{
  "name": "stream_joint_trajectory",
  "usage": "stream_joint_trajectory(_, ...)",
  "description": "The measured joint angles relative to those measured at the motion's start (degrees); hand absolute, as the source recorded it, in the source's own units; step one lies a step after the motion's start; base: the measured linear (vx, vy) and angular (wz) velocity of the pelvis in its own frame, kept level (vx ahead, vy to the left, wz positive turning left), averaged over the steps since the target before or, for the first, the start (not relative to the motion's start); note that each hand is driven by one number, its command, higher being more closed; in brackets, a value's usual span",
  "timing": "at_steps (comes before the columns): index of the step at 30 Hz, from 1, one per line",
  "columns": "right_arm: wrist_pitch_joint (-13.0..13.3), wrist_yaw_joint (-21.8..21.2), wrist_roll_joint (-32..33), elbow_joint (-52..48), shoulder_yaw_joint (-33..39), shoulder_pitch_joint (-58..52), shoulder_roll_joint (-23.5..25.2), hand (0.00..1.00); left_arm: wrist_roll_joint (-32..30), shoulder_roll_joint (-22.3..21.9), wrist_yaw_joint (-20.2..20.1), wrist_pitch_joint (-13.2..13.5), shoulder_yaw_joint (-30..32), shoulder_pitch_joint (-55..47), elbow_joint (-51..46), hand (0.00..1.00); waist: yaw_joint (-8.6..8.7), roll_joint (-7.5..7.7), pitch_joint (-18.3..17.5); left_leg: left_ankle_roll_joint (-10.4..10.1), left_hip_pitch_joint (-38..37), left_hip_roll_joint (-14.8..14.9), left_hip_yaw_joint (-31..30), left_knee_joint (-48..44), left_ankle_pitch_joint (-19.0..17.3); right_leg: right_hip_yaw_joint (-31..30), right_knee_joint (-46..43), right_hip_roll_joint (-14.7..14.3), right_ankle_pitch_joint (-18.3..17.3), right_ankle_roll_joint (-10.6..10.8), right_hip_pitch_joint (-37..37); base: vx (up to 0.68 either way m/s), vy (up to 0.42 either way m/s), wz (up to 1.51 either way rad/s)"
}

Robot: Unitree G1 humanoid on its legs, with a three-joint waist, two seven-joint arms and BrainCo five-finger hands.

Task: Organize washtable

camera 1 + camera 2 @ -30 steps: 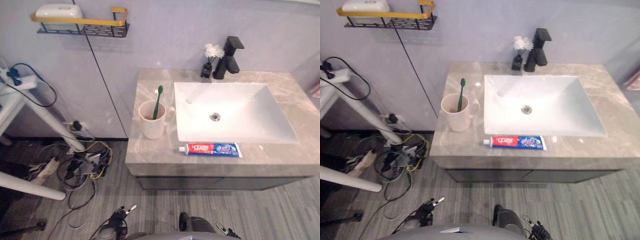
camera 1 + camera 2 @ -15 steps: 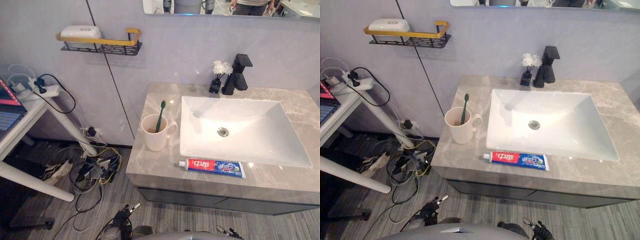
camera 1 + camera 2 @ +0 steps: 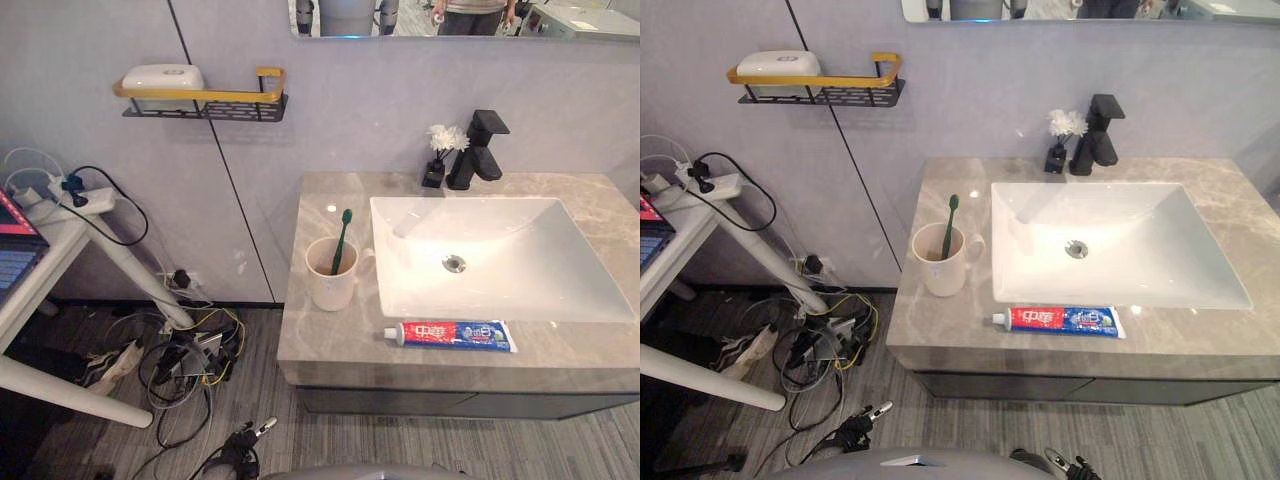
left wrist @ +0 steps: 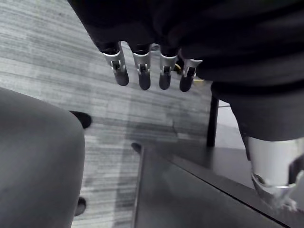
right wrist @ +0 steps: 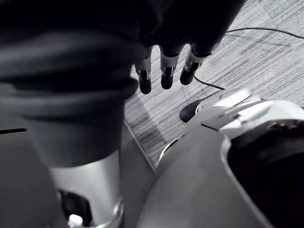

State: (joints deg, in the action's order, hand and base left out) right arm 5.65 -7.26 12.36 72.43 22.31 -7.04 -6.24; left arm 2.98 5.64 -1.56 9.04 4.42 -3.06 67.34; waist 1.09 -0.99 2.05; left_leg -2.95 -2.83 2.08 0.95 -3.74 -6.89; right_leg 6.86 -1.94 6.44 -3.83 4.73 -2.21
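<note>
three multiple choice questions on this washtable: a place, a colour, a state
1. The toothpaste tube lies: A on the wall shelf; B on the counter before the sink; C on the floor.
2. The toothbrush in the mug is: A green; B red; C white.
3. The left hand is: A shut on the mug; B shut on the tube; C open, empty.
B: it lies between sink and counter's front edge. A: handle and head are green. C: its fingers hang straight, holding nothing.
</note>
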Motion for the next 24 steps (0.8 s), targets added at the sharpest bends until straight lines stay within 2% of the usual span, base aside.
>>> stream_joint_trajectory(6,0.05,0.16,-0.01,0.06,-1.78,-0.21,-0.16,0.00,2.15,-0.13,1.06,0.36,0.12,-0.29,-0.02,0.00,-0.09,0.02,-0.05,0.00,-0.73,-0.16,-0.11,0.03,0.00,0.16,1.41,-0.14,0.14,0.12,-1.57,0.09,-0.022,0.02)
stream_joint_trajectory(10,0.15,0.58,0.03,0.05,-1.92,-0.25,-0.16,0.00,8.79,-0.51,1.68,0.79,1.39,-1.51,-3.01,0.00,-0.13,0.20,-0.12,0.00,-0.72,-0.18,-0.55,0.10,0.00,0.57,1.49,-0.06,0.15,0.12,-1.78,0.00,0.003,0.05)
stream_joint_trajectory(12,0.37,1.11,0.10,-0.06,-1.94,-0.63,-0.01,0.00,14.65,-1.40,2.42,1.56,4.16,-5.30,-14.52,0.00,-0.43,0.72,-0.42,0.02,-0.05,-0.24,-1.44,0.10,0.02,1.67,1.52,0.03,0.16,0.12,-1.56,-0.04,0.011,0.20)
stream_joint_trajectory(13,0.41,1.25,0.07,-0.07,-2.14,-1.00,0.06,0.00,17.06,-1.60,2.88,2.54,5.26,-7.14,-21.46,0.00,-1.28,1.04,-0.62,0.09,0.19,-0.25,-1.70,0.10,0.08,1.98,1.51,0.02,0.18,0.09,-1.52,-0.05,0.011,0.22)
stream_joint_trajectory(14,0.41,1.31,0.07,-0.06,-2.30,-1.25,0.06,0.00,17.71,-1.60,3.29,2.93,5.80,-7.99,-24.71,0.00,-1.76,1.16,-0.69,0.17,0.26,-0.26,-1.90,0.11,0.19,2.01,1.51,0.02,0.21,0.05,-1.50,-0.06,0.014,0.17)
stream_joint_trajectory(15,0.40,1.58,0.07,-0.05,-2.56,-1.66,0.06,0.00,19.17,-2.16,4.19,3.47,8.69,-9.30,-32.20,0.00,-2.50,1.21,-0.73,0.24,0.32,-0.33,-2.26,0.16,0.46,2.28,1.42,0.07,0.22,0.04,-1.57,-0.07,0.010,0.12)
stream_joint_trajectory(18,0.43,1.97,0.06,-0.29,-4.35,-1.84,-0.15,0.00,19.09,-2.91,7.26,4.74,12.62,-10.34,-43.66,0.00,-2.93,1.17,-0.73,0.19,0.34,-0.50,-3.10,1.26,1.79,3.37,1.37,0.22,0.41,-0.02,-1.55,-0.08,0.011,0.18)
stream_joint_trajectory(20,0.38,2.23,0.06,-0.44,-5.02,-1.90,-0.50,0.00,17.58,-2.91,8.90,4.76,13.00,-10.34,-51.48,0.00,-3.05,1.03,-0.64,0.14,0.36,-0.55,-3.98,2.18,2.86,4.00,1.38,0.22,0.60,-0.12,-1.47,-0.09,0.008,0.25)
stream_joint_trajectory(24,0.31,2.15,0.08,-0.54,-6.25,-1.78,-1.24,0.00,6.42,-2.38,11.19,4.62,10.01,-10.16,-68.89,0.00,-3.06,0.53,-0.72,0.04,0.40,-0.40,-5.09,4.28,4.78,5.14,1.57,0.12,1.02,-0.30,-0.94,-0.08,0.009,0.15)
